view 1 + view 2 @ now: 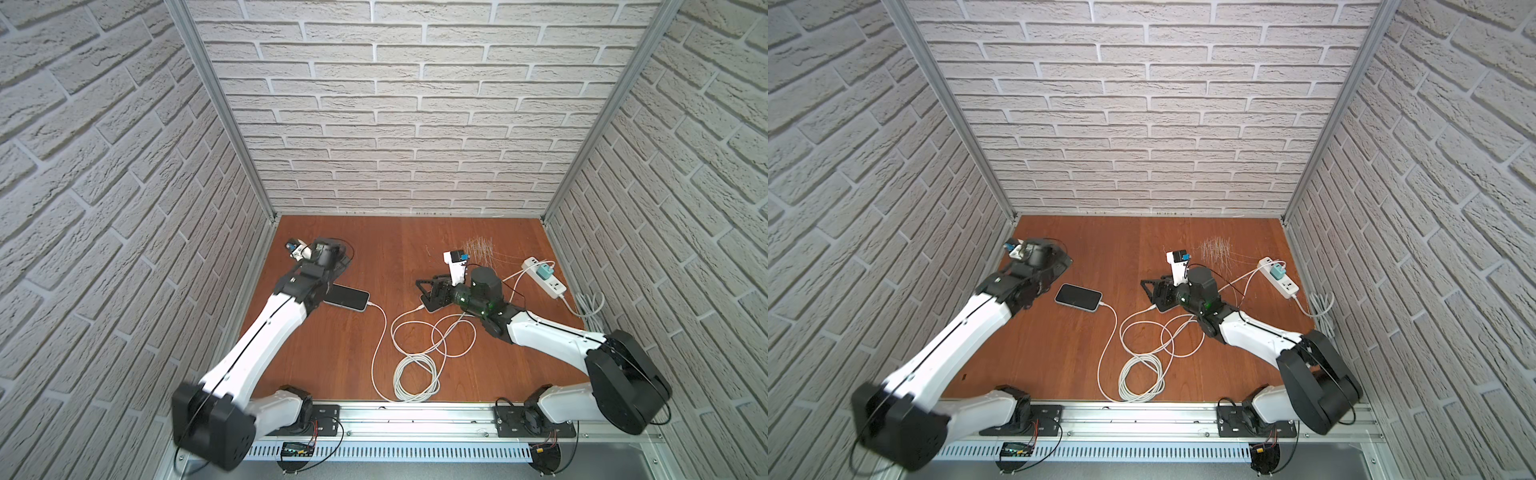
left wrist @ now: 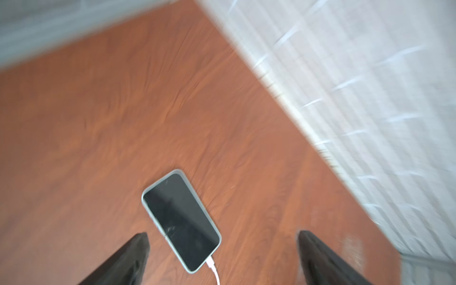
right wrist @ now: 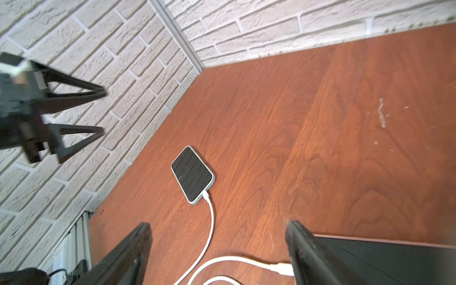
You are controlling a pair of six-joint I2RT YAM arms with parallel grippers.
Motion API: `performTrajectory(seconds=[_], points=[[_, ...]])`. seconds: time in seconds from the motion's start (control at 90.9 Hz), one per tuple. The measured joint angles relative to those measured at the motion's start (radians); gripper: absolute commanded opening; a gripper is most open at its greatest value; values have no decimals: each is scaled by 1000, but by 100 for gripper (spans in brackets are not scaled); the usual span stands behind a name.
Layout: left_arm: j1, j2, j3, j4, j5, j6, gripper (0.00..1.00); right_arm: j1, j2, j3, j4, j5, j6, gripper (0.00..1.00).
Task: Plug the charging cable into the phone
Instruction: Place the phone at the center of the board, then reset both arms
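Note:
The phone (image 1: 347, 298) (image 1: 1079, 296) lies flat on the wooden table, screen up and dark, in a pale case. The white charging cable (image 1: 380, 340) (image 1: 1106, 345) has its plug (image 2: 211, 265) (image 3: 206, 196) seated in the phone's near end. My left gripper (image 2: 223, 235) (image 3: 101, 112) hangs open above and behind the phone, holding nothing. My right gripper (image 3: 218, 224) (image 1: 422, 293) is open to the phone's right, also empty. A stretch of cable lies on the table under it. Another white connector (image 3: 281, 269) on the cable rests by one of its fingers.
The cable runs into loose loops and a coil (image 1: 417, 376) near the front rail. A white power strip (image 1: 555, 286) with a teal charger (image 1: 543, 273) sits at the right, and a grey cord (image 1: 590, 305) lies by the right wall. Brick walls enclose three sides.

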Motion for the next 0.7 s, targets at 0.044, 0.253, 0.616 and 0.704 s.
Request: performTrajectory(seconds=[0.044, 0.253, 0.616, 0.704], points=[[-13, -113, -58, 53, -42, 85, 98, -6, -56, -2, -39, 37, -17, 93], [0, -426, -406, 251, -247, 392, 98, -32, -426, -16, -289, 366, -92, 99], [104, -172, -685, 607, -302, 694, 98, -131, -671, -327, -427, 1026, -222, 99], [203, -69, -739, 785, -205, 722, 98, -161, -573, -401, -370, 1051, -254, 100]])
